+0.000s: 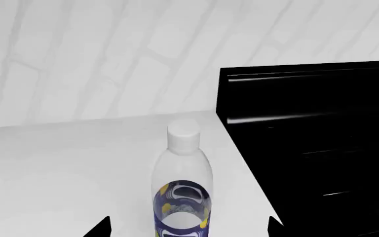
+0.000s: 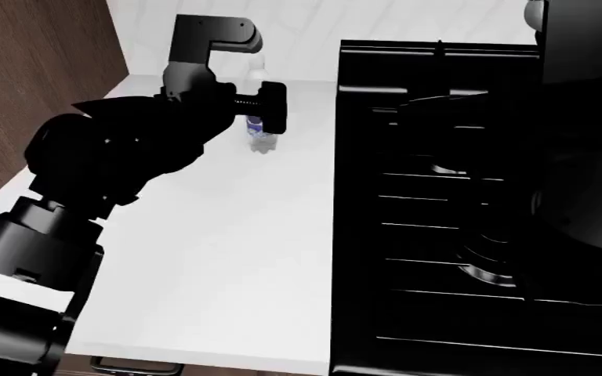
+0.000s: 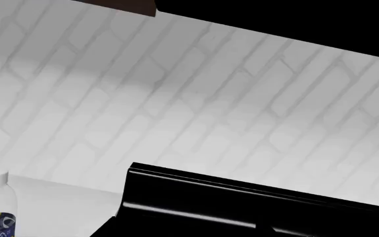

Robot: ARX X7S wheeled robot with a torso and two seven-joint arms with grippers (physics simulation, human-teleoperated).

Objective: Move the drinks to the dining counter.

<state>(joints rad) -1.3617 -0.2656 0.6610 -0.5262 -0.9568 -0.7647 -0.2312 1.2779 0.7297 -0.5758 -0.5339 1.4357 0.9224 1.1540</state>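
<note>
White brick wall backs a white worktop (image 2: 228,235) beside a black stove (image 2: 469,196), where the blue-and-yellow bottle (image 1: 183,192) stands upright between the left pincer's (image 1: 188,228) spread, empty fingers; closing and lifting likely follows.

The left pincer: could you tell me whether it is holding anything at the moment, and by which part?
Nothing is held yet. The left pincer is open, its fingertips apart on either side of the bottle, level with the label, not touching it.
</note>
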